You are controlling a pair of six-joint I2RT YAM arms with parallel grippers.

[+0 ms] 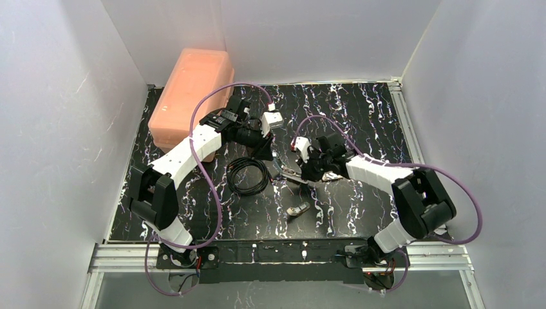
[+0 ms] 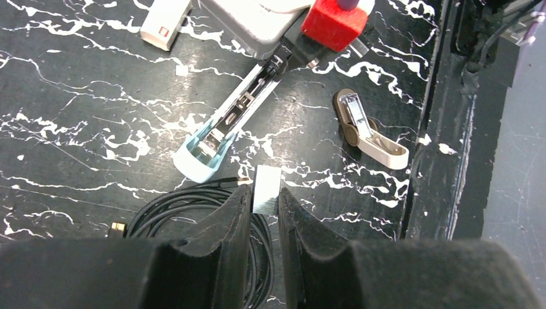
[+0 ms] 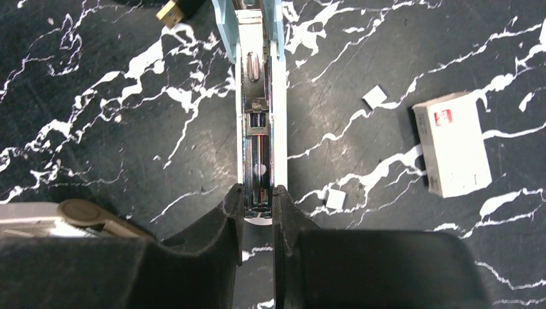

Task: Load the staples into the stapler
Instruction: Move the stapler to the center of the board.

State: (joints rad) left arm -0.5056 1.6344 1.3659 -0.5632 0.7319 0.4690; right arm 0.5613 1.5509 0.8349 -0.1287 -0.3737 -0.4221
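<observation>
Light-blue plastic frames a bright metal channel: the stapler point(image 3: 257, 129) lies opened out on the black marbled worktop point(image 3: 96, 129), magazine facing up, ready for a refill. The right gripper point(image 3: 257, 193) has its jaws clamped on the stapler's rear end, one finger on each side of the channel. This looks meant to pin the stapler so it cannot slide or twist when the strip goes in.

Just off the stapler's rounded blue nose, the left gripper point(image 2: 264, 193) hovers with its jaws pinched on the staples point(image 2: 266, 187). The short silvery strip is held by its flat faces, which leaves its forward end free to feed into the channel. The strip is not yet inside, so loading appears about to begin.

A coiled black cable point(image 2: 167, 212) lies beside the stapler's nose, under the left gripper, near enough to foul a low approach. A small white box point(image 3: 454, 145) with a red mark rests to one side of the stapler's rear half. A tan clipper-like tool point(image 2: 370, 132) lies on the other side, clear of both arms.
</observation>
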